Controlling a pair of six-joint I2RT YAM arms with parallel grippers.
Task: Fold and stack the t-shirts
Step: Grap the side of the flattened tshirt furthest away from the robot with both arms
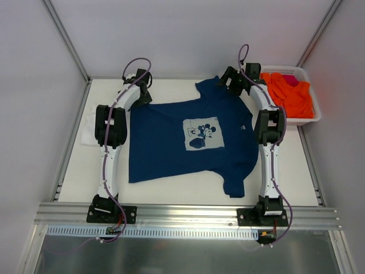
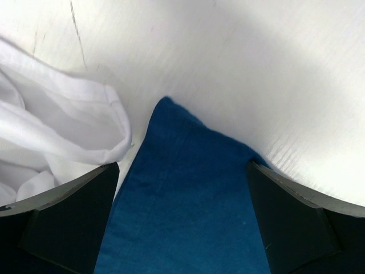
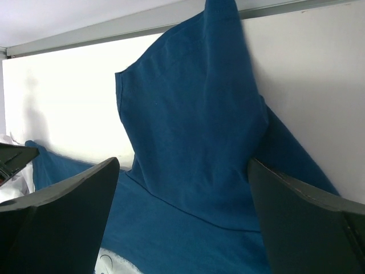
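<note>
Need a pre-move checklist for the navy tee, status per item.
1. Navy t-shirt spread flat, print up: ok.
2. Left jaws open, straddling its hem corner: ok.
3. Right jaws open over the far sleeve: ok.
4. White t-shirt clear of the left jaws: not ok, it is bunched right beside them and might get pinched.
5. Jaws low enough to catch cloth: cannot tell.

Navy t-shirt (image 1: 171,142) with pale mouse print, white t-shirt (image 2: 51,125), orange cloth (image 1: 291,91)
</note>
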